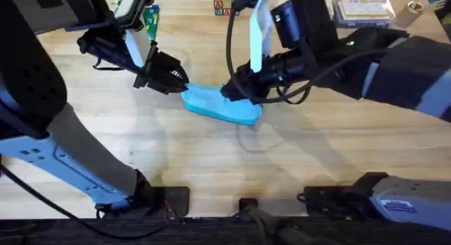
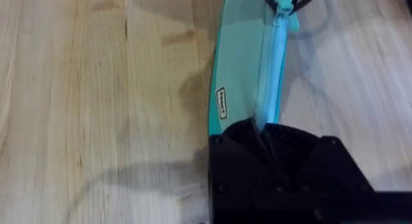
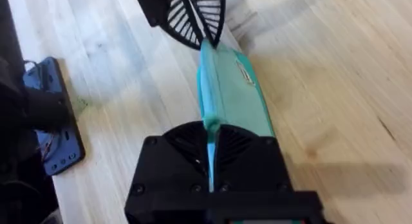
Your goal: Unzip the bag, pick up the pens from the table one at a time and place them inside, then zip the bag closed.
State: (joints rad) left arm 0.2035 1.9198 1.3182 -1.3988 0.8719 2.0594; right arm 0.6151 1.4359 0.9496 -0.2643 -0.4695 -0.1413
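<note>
The light-blue bag lies at a slant in the middle of the table. My left gripper is shut on the bag's left end. In the left wrist view the bag runs away from that gripper, and its zipper looks closed along the stretch I can see. My right gripper is shut on the zipper line farther along, with the right part of the bag beyond it. In the right wrist view, the right gripper pinches the zipper strip on the bag. The pens are out of view.
Small coloured blocks stand at the back edge. A clear plastic box and a pale cup sit at the back right. A green and white object is behind the left arm. Bare wood lies in front of the bag.
</note>
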